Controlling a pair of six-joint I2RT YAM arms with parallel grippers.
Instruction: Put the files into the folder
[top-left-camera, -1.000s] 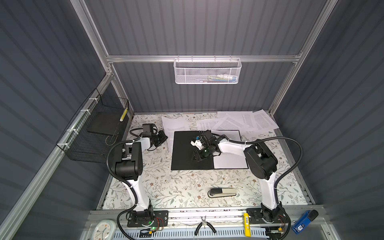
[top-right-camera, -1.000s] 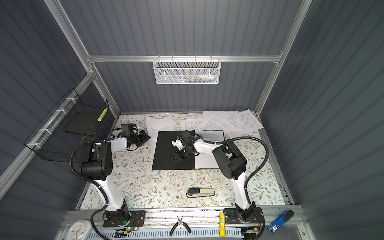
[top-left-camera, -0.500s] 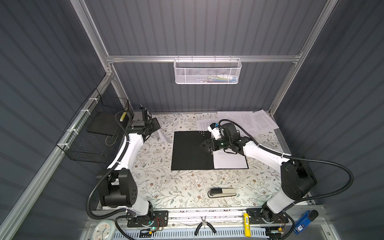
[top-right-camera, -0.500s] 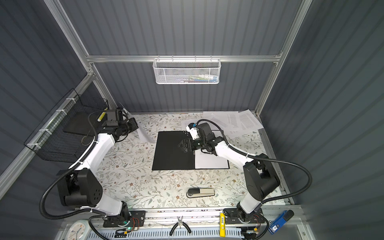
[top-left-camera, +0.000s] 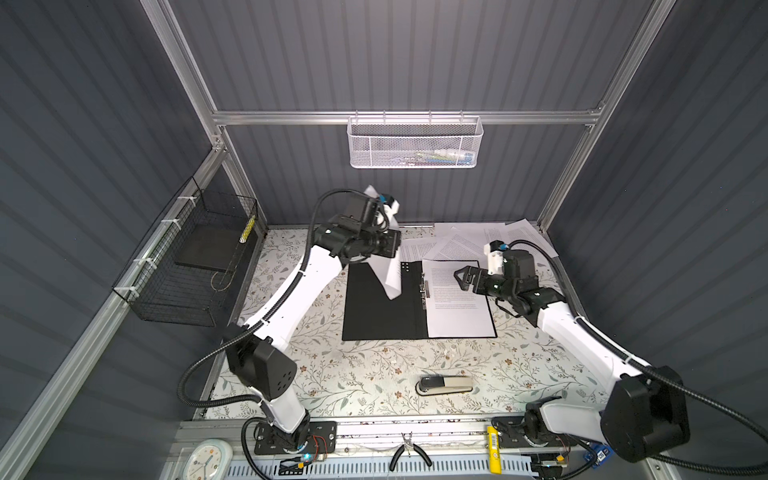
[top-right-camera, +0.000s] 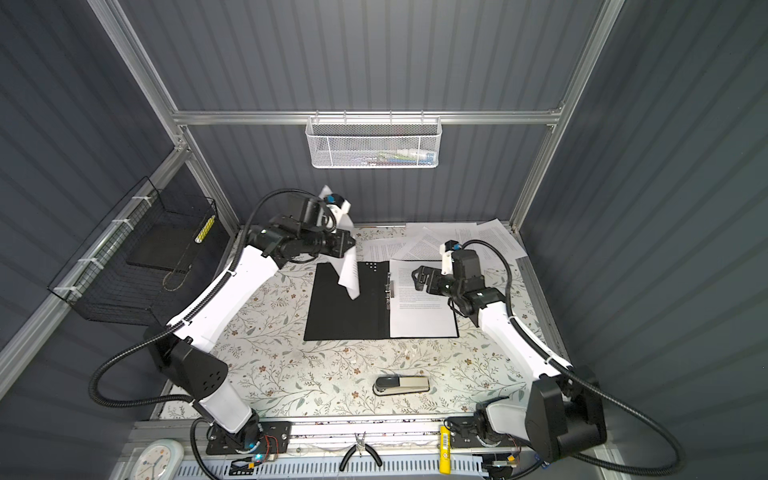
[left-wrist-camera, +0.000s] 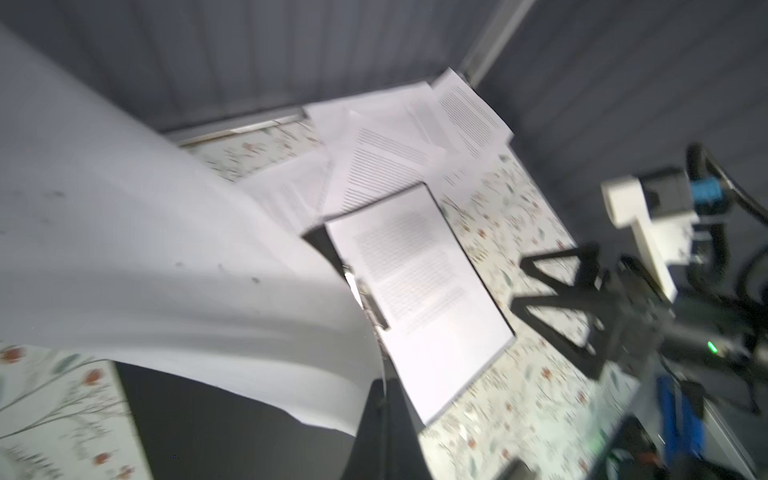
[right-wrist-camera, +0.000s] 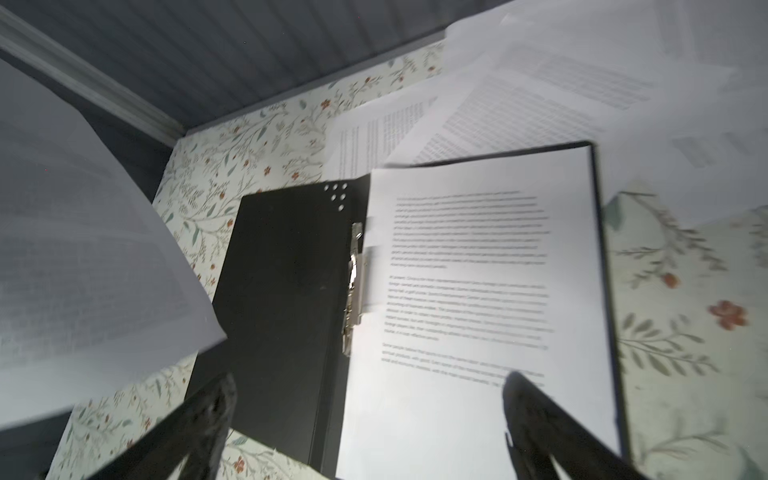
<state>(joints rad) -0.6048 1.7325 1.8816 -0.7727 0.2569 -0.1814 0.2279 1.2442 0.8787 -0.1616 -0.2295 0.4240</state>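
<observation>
Folder (top-left-camera: 382, 307): black, open flat on table (top-left-camera: 365, 365). Filed sheet (top-left-camera: 457, 307) on right half; loose sheets (top-left-camera: 461, 243) fanned behind; hanging sheet (top-left-camera: 392, 278) curled above left cover.

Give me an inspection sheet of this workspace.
Surface: floral-patterned tabletop, flat.
Job's things: thin black folder lies open; filed white printed sheet on its right half; loose white printed sheets behind it; hanging white sheet over its left half.
Clutter: grey stapler near the front; black-handled pliers on the front rail.
Grippers: left gripper shut on the hanging white sheet; right gripper open, empty, above the filed sheet.
Cables: black corrugated hoses loop from both arms, clear of the folder.
Surroundings: white mesh basket on the back rail; black wire basket on the left wall, holding a dark slab.
</observation>
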